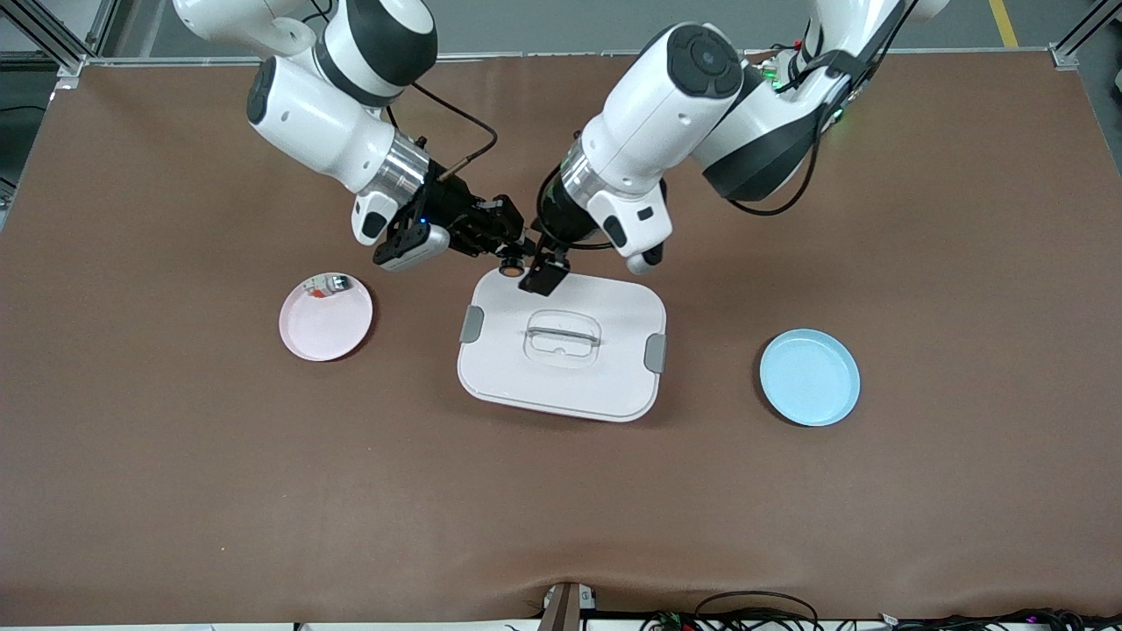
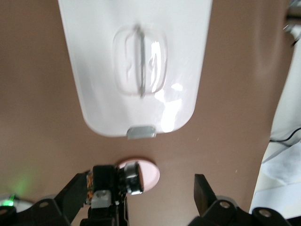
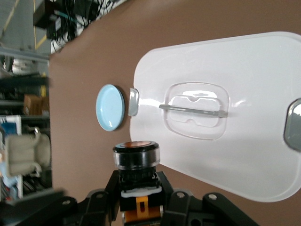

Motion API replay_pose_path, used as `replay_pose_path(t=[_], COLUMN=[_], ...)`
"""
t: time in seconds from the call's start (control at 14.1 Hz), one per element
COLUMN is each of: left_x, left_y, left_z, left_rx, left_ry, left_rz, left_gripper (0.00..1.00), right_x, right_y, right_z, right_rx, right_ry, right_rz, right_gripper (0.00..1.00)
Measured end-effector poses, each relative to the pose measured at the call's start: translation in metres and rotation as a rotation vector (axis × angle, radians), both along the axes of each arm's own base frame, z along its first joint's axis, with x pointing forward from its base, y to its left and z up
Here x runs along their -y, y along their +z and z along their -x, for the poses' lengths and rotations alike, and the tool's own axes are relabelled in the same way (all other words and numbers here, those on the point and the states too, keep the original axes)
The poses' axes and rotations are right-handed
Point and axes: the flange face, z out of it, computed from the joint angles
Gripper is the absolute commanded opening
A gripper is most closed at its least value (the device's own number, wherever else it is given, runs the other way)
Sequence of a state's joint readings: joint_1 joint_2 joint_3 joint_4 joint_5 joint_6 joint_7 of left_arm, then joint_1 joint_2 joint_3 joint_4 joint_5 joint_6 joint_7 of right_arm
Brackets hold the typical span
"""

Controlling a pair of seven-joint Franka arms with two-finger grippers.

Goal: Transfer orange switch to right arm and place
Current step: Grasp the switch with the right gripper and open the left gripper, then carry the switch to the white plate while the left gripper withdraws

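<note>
The orange switch (image 1: 510, 268) hung in the air over the edge of the white lid (image 1: 605, 386) that lies nearest the robots' bases, clamped between the fingers of the right gripper (image 1: 508, 254). The left gripper (image 1: 542, 273) hovered just beside it over the same edge, its jaws spread wide with nothing between them.

The lid sat in the middle of the brown table (image 1: 175, 456), with a grey latch (image 1: 472, 324) at one short end and another (image 1: 655, 352) at the other, and a recessed handle (image 1: 562, 337) in its centre. A pink plate (image 1: 326, 324) lay toward the right arm's end of the table, well apart from the lid, holding a small whitish part (image 1: 330, 284) near the rim closest to the bases. A blue plate (image 1: 809, 378) lay toward the left arm's end, bare.

The two wrists crowded together above the lid's edge, so the front view showed the switch only as a small dark piece with an orange tip. The right wrist view showed it far better: the switch (image 3: 137, 176) stood upright in the right gripper (image 3: 137, 209), round orange button end outward, black body and an orange-tan base down between the fingers. The left wrist view showed the switch (image 2: 115, 181) from the side, near one finger (image 2: 70, 195) of the open left gripper (image 2: 136, 195), with the pink plate (image 2: 148, 172) below it.
</note>
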State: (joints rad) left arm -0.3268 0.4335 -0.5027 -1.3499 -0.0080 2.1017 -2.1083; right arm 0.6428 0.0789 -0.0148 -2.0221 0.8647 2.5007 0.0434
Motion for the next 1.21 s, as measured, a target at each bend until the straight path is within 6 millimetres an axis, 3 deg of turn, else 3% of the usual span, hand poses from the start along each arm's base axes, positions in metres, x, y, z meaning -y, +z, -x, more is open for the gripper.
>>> replay_pose_path(t=[0.21, 0.64, 0.92, 1.21], left_x=[-0.043, -0.175, -0.24, -0.295], left_y=[0.013, 0.025, 0.018, 0.04], left_z=[-0.012, -0.046, -0.062, -0.066], left_rx=[0.05, -0.012, -0.058, 0.002], left_ry=[-0.139, -0.502, -0.68, -0.902], left_rz=[-0.138, -0.324, -0.372, -0.394], left_gripper=[1.0, 1.0, 1.0, 1.0], right_x=[0.016, 0.054, 0.106, 0.151], right_y=[-0.033, -0.081, -0.097, -0.116], right_z=[-0.009, -0.007, -0.023, -0.028], right_rx=[0.068, 0.121, 0.244, 0.303], right_ry=[0.122, 0.376, 0.681, 0.928], right_rz=[0.112, 0.374, 0.619, 0.707], right_gripper=[0.0, 0.0, 0.0, 0.0])
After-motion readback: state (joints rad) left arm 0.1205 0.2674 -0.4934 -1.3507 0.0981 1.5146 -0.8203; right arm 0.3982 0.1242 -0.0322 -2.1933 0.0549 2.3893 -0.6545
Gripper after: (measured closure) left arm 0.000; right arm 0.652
